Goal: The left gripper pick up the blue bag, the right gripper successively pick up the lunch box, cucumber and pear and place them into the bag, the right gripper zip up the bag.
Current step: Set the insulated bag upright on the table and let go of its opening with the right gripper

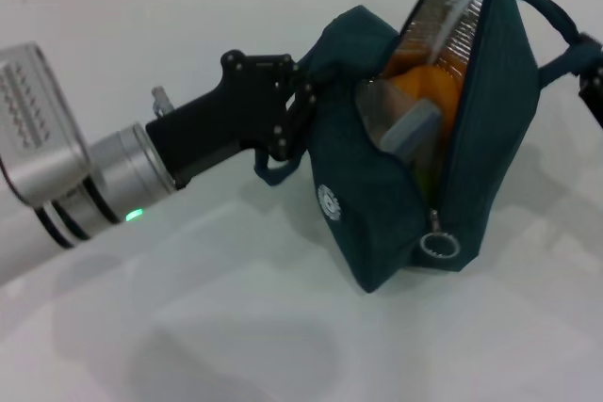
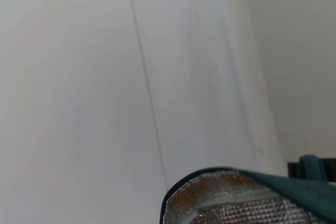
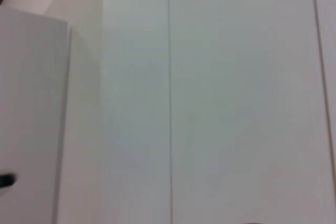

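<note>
On the white table (image 1: pixel 236 327), nearest, the bag's (image 1: pixel 377 223) silver ring pull (image 1: pixel 439 246) hangs at the low end of the open zipper. The left gripper (image 1: pixel 300 120) is clamped on the bag's left side, holding it up and tilted. Inside, against the silver lining (image 1: pixel 452 16), the lunch box (image 1: pixel 400 124) leans below the pear (image 1: pixel 429 82). At the far right edge, the right gripper (image 1: pixel 592 82) sits by the bag's handle (image 1: pixel 556 21); its fingers are together, closed on the handle.
</note>
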You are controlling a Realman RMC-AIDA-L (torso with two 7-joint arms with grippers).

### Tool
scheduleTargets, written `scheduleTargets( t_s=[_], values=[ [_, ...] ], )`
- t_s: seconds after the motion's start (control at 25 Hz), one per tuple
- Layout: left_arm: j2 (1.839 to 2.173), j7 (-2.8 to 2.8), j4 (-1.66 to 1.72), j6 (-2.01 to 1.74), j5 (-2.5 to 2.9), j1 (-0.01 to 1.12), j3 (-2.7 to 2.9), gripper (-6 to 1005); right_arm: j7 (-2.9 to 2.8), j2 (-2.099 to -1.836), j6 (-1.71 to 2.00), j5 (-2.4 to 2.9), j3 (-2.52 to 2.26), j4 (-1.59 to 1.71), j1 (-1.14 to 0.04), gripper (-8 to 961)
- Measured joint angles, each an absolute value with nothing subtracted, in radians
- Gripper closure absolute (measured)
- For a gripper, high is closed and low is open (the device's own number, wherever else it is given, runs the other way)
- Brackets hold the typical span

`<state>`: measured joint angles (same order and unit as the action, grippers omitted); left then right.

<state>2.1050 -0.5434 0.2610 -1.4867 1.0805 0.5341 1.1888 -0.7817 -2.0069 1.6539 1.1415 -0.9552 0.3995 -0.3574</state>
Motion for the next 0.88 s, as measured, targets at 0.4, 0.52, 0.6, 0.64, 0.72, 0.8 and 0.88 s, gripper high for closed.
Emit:
scheduleTargets(
  t_s=[0.4,0.52,0.6,0.64,0.72,0.8,0.88],
  values=[
    [2.108,-0.396,0.086,-1.570,1.034,0.554,1.189,950,-0.856,-1.997,1.645,1.181,-0.959,0.390,-0.379,883],
    [2.108,-0.393,0.077,-1.572,1.034,0.560,1.189,950,-0.856,-1.997,1.641,1.217,-0.959,0.389,-0.379,882],
    [2.108,-0.393,0.074,-1.573,1.033,0.565,1.189,950,-0.860,-1.998,1.633,1.233,-0.959,0.388,-0.380,882],
    [2.108,-0.392,0.072,-1.573,1.033,0.568,1.189,950,-0.865,-1.998,1.629,1.237,-0.959,0.388,-0.381,882],
    [2.108,-0.392,0.065,-1.574,1.032,0.577,1.186,950,-0.877,-1.998,1.622,1.241,-0.959,0.390,-0.382,881],
    [2.108,-0.395,0.060,-1.574,1.016,0.584,1.184,950,-0.881,-1.998,1.621,1.241,-0.958,0.394,-0.381,881],
    [2.108,-0.398,0.059,-1.575,0.996,0.586,1.184,950,-0.896,-1.989,1.622,1.249,-0.958,0.399,-0.382,881]
  ],
)
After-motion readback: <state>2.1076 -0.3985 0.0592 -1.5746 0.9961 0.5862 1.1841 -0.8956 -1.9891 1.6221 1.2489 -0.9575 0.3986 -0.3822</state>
